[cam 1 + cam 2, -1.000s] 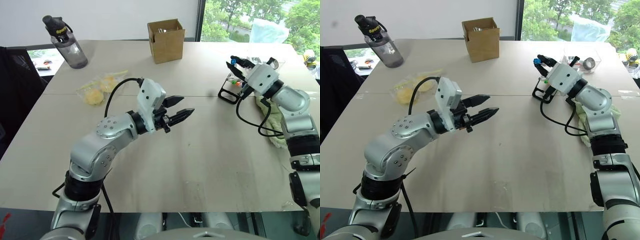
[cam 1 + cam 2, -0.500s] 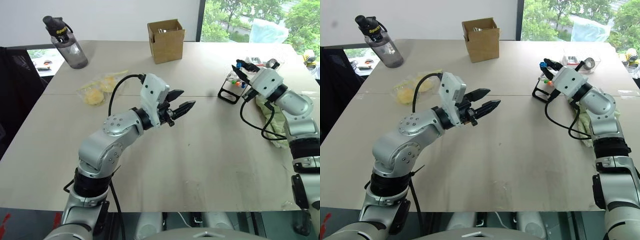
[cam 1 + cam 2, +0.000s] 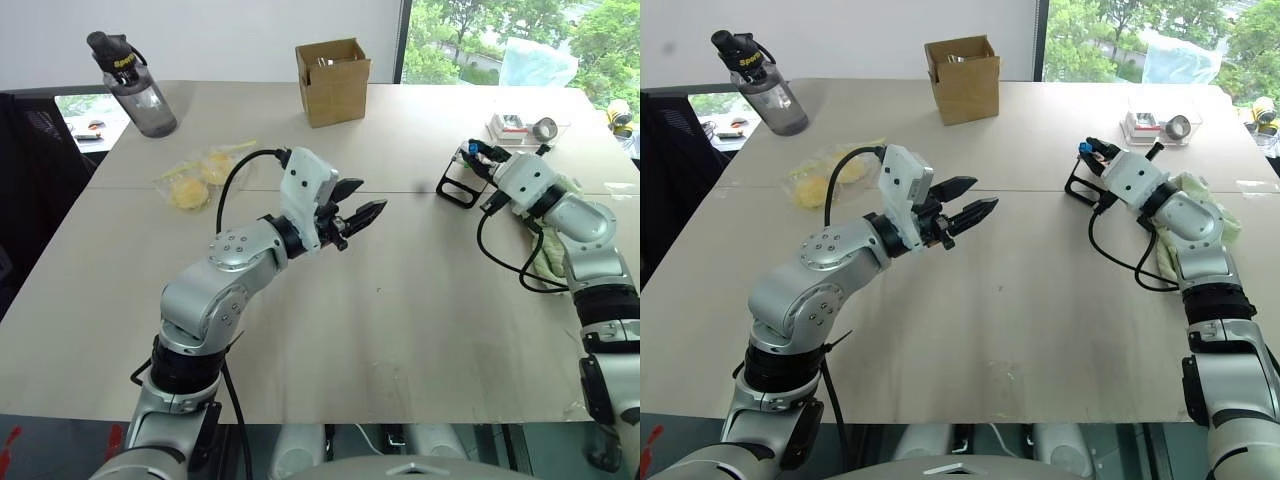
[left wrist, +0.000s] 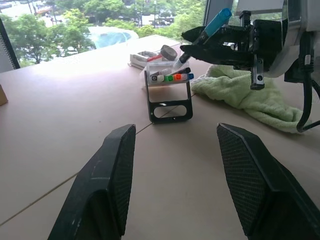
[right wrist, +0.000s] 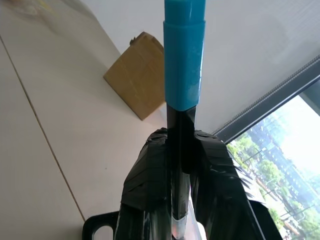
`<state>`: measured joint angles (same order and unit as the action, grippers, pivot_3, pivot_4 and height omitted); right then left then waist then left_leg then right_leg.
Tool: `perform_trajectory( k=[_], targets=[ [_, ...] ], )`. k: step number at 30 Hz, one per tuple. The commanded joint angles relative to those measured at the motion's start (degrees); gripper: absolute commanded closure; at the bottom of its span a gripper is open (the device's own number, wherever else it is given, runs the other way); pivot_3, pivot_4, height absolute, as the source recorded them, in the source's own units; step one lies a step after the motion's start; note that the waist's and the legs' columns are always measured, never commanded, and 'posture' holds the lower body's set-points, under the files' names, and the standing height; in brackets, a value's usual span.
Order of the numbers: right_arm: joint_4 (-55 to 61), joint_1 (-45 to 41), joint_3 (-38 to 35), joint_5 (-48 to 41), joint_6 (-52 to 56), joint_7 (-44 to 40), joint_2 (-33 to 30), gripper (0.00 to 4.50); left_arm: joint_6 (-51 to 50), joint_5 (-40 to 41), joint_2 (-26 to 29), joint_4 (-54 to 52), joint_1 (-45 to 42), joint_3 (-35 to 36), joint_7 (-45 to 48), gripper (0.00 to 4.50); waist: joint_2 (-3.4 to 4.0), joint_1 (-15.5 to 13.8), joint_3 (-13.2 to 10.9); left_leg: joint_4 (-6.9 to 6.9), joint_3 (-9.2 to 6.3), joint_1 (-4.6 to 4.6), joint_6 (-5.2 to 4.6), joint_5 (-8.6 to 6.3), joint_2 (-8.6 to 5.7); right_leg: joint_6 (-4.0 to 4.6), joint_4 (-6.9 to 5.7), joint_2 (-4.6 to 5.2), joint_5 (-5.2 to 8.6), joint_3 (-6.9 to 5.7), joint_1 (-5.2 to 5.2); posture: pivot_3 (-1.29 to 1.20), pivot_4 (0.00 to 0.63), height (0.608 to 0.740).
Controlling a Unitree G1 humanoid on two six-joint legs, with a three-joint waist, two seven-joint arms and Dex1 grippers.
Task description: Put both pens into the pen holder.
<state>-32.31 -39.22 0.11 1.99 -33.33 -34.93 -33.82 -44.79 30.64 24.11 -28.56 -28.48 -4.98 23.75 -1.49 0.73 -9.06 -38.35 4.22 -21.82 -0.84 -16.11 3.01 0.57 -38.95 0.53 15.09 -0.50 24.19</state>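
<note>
Table [image 3: 400, 340]: light tabletop with a seam running across it, all items sit on it.
Cardboard box [image 3: 332, 80]: brown, open top, far middle of table.
Water bottle [image 3: 135, 90]: grey with black lid, upright at far left corner.
Green towel [image 4: 250, 95]: crumpled, under the right forearm, just beside the pen holder.
Left gripper [image 3: 362, 216]: over mid-table, pointing toward the holder, fingers spread apart, nothing between them.
Right gripper [image 4: 200, 42]: fingers pressed together on the blue-capped pen, just above the holder.
Pen holder [image 4: 169, 95]: small black slanted stand, clear top with coloured marker tips, on table's right side.
Blue-capped pen [image 5: 184, 55]: pinched in right gripper, cap up, lower end tilted down at the holder's top; cannot tell if touching.
</note>
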Motion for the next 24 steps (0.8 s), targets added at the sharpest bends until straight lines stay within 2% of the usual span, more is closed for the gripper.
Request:
perform_trajectory(
  k=[1,9,11,13,14,17,24],
  targets=[
    [-1.1,-2.4,-0.5,-0.2,-1.9,0.6,0.0,4.39,0.6,-0.2,-0.1,-0.7,-0.8,0.7,0.5,1.89,0.0,0.0,0.0,0.0,0.0,0.0,0.0,0.0,0.0,0.0,0.0,0.0,0.0,0.0,0.0,0.0,0.15,0.739],
    [-7.5,-6.1,0.8,2.4,-5.6,1.4,0.3,4.39,0.2,0.0,-0.2,-1.9,-0.1,1.3,-0.1,1.89,0.01,0.0,0.0,0.0,0.0,0.02,0.0,0.0,0.0,0.0,-0.01,0.0,0.0,0.01,0.0,0.0,0.15,0.739],
    [-8.7,-6.9,1.2,3.1,-6.0,1.6,0.3,3.34,0.0,0.1,-0.3,-2.2,0.0,1.3,-0.2,1.77,0.01,0.0,0.0,0.0,0.0,0.01,0.0,0.0,0.0,0.0,0.0,0.0,0.0,0.01,0.0,0.0,0.15,0.739],
    [-9.9,-7.8,1.5,3.6,-6.5,1.8,0.3,2.58,-0.1,0.2,-0.4,-2.5,0.0,1.2,-0.3,1.77,0.01,0.0,0.0,0.0,0.01,0.01,0.0,0.0,0.0,0.0,0.01,0.0,0.0,0.01,0.0,0.0,0.15,0.739],
    [-10.5,-8.1,1.5,4.0,-6.8,2.2,0.3,2.0,-0.1,0.3,-0.5,-2.7,0.1,1.2,-0.3,1.77,0.01,0.0,0.0,0.0,0.01,0.01,0.01,0.0,0.0,0.0,0.0,0.0,0.0,0.01,0.0,0.0,0.15,0.739],
    [-13.0,-9.5,0.7,5.4,-8.2,6.1,0.3,0.66,-0.4,0.3,-0.6,-3.1,0.1,1.0,-0.5,1.77,0.01,0.1,0.0,-0.01,0.01,0.01,0.01,0.01,0.0,0.0,0.0,0.0,0.0,0.01,0.0,0.0,0.15,0.739],
    [-12.0,-9.0,-0.5,2.5,-8.7,6.1,0.2,0.56,-0.9,0.5,0.1,-3.9,1.2,1.6,-0.1,1.77,0.01,0.1,0.0,-0.01,0.02,0.02,0.01,0.01,0.0,0.0,0.0,0.0,0.0,0.02,0.0,0.0,0.15,0.739]
  ],
)
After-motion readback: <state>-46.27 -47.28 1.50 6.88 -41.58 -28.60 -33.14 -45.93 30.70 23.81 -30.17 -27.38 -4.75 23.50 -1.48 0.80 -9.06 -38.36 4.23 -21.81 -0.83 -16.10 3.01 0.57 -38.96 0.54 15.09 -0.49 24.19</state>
